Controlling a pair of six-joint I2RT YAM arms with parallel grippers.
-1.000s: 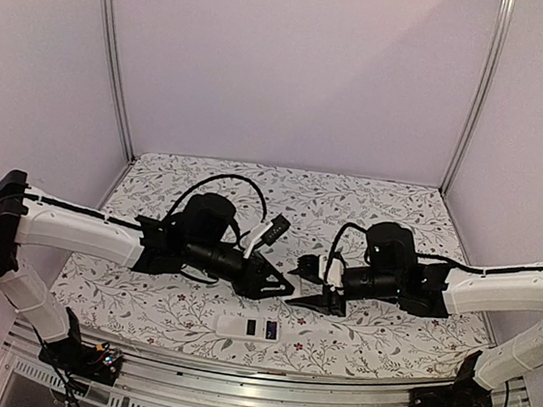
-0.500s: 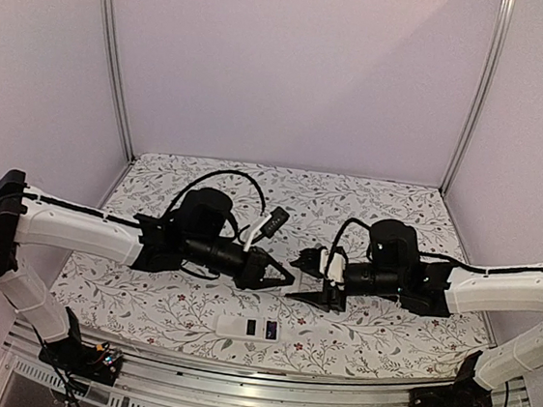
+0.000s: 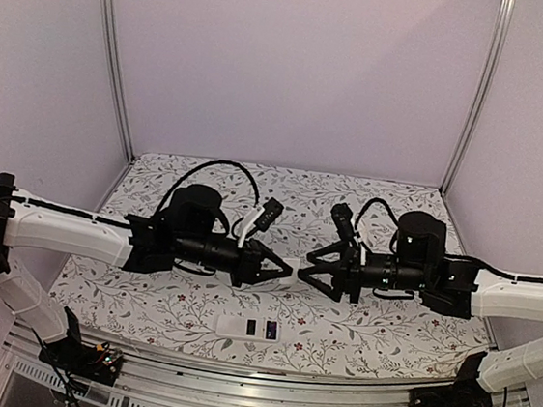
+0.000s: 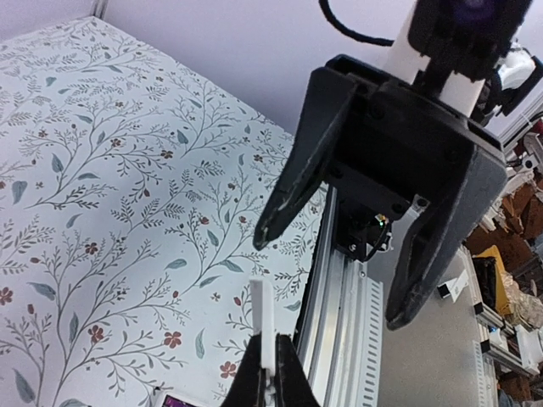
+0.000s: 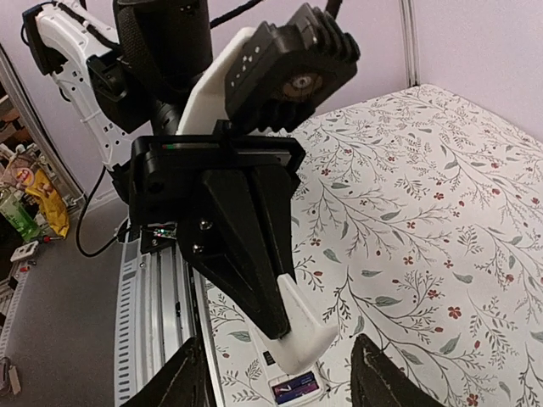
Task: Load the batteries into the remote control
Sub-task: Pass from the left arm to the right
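The remote control [image 3: 251,328] is lying flat on the table [image 3: 146,292] near its front edge, with two dark patches showing in its white body. The top view is too coarse to say whether those patches are seated cells or an open bay. No loose batteries are showing anywhere around the remote, so the loading cannot be confirmed as done.

Above and just behind the remote, both arms are reaching inward with forearms nearly level, and the two claws are meeting tip to tip. The left gripper [image 3: 282,271] is pinching a thin white piece [image 4: 263,326], probably the remote's battery cover, with its fingers closed tight on the near end. The piece's free end is sticking out toward the other arm. The right gripper [image 4: 335,275] is facing that end with its jaws spread wide and gripping nothing. It is hanging near the piece but not touching it.

This is looking like a handover or regrip of the piece. Closing up the remote appears to be what is left.
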